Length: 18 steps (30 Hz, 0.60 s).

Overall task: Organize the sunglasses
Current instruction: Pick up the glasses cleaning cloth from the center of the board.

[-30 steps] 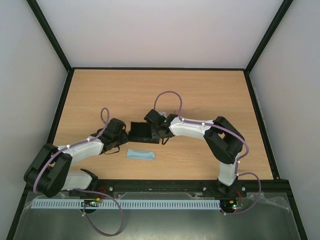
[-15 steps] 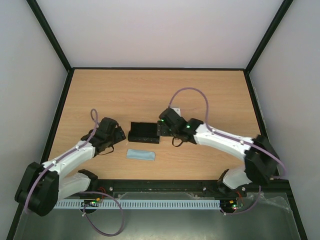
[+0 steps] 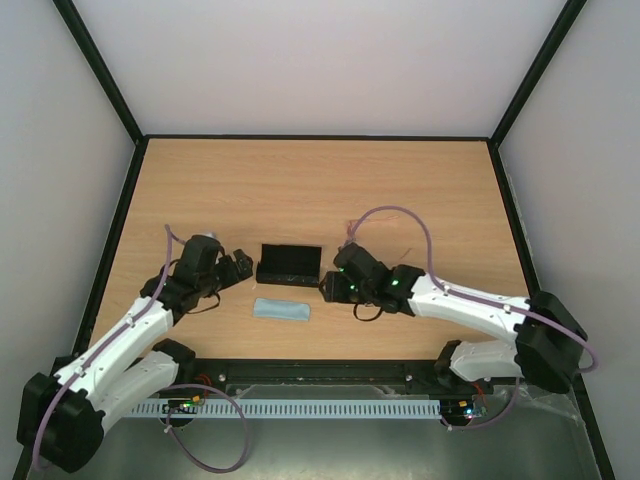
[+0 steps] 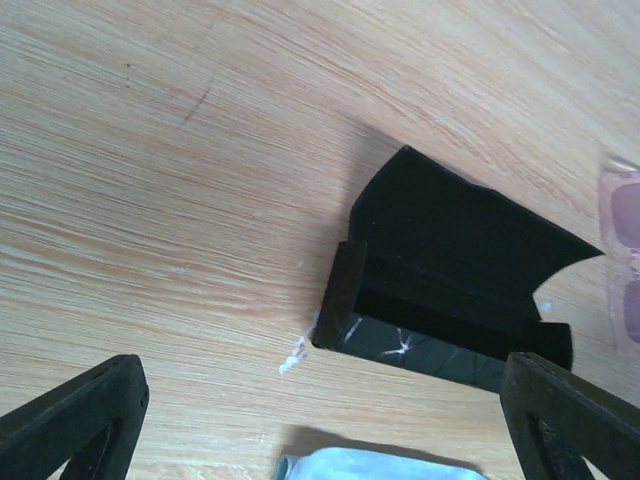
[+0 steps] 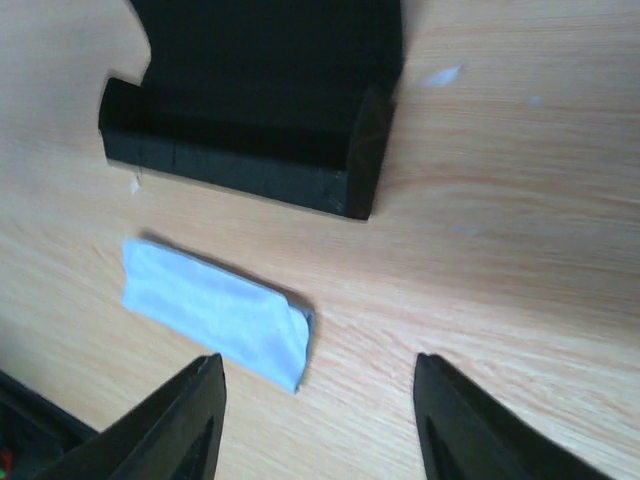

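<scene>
The sunglasses [image 4: 625,250] show only as pink lenses at the right edge of the left wrist view, lying on the wood just right of the black case [image 4: 450,290]. The case [image 3: 289,265] lies open with its lid flap up, and its tray looks empty in the right wrist view. My left gripper [image 3: 238,268] hovers left of the case, open with nothing between its fingers [image 4: 80,420]. My right gripper [image 3: 330,287] is near the case's right end, also open and holding nothing, its fingers [image 5: 190,420] above bare wood.
A folded light blue cloth [image 3: 281,310] lies in front of the case, and its right end [image 5: 215,310] sits just ahead of my right gripper's left finger. Black rails edge the table.
The right arm has drawn back from the case toward the near edge. The left jaws have spread wide. The right gripper has moved from over the case to its right front.
</scene>
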Each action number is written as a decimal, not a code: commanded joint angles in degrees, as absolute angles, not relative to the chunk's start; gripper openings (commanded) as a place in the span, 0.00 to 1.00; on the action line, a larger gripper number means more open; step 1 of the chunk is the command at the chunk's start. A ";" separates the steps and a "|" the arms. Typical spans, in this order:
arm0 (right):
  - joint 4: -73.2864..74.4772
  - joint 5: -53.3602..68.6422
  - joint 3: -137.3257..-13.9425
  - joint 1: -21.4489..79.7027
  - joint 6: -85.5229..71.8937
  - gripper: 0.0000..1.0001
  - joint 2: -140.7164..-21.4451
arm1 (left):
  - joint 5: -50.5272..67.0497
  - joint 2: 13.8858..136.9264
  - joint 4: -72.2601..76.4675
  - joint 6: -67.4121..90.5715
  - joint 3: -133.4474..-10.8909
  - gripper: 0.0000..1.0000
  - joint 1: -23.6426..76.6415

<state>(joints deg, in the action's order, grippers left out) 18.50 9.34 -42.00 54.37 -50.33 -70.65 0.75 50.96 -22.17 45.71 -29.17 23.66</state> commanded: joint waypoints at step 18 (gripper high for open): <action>29.33 -4.75 -58.94 71.78 -64.13 0.25 -100.21 | 7.32 45.48 -24.26 44.24 -29.47 0.99 23.47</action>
